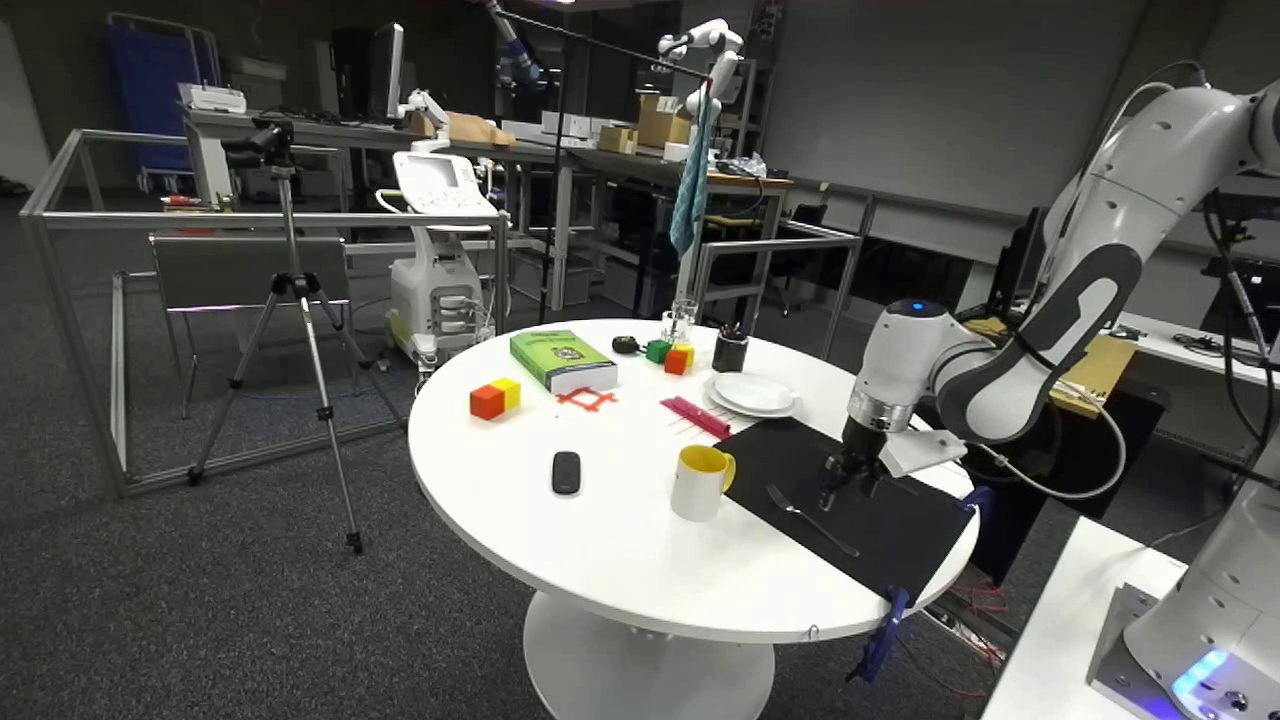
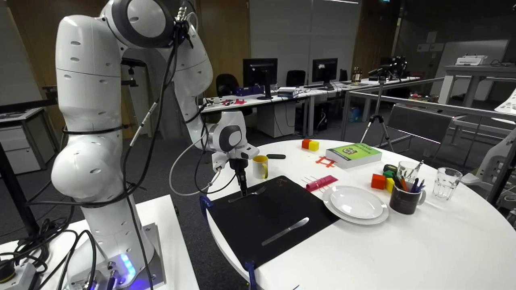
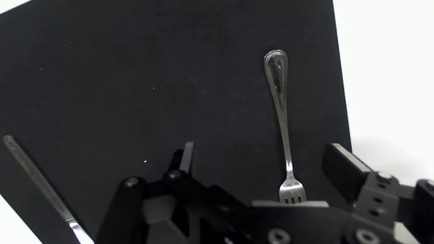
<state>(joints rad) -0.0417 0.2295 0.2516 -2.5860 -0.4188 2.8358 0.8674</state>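
Plainly, the tabletop (image 1: 590,540) runs beneath the black mat (image 2: 274,219); above the mat hangs the tool (image 3: 261,152), spread, pinching nothing. Toward opposite edges of the mat lie a knife (image 3: 46,188) and, below the tool, a fork (image 3: 283,125); no grasp seems made yet.

I can read no word, brand, number or sign here. On my counter (image 2: 423,249), the book (image 2: 353,156) right of the middle in an exterior view carries dark lettering on its green cover (image 2: 351,151), but in both exterior views those marks are too small and blurred for me to tell a single letter.
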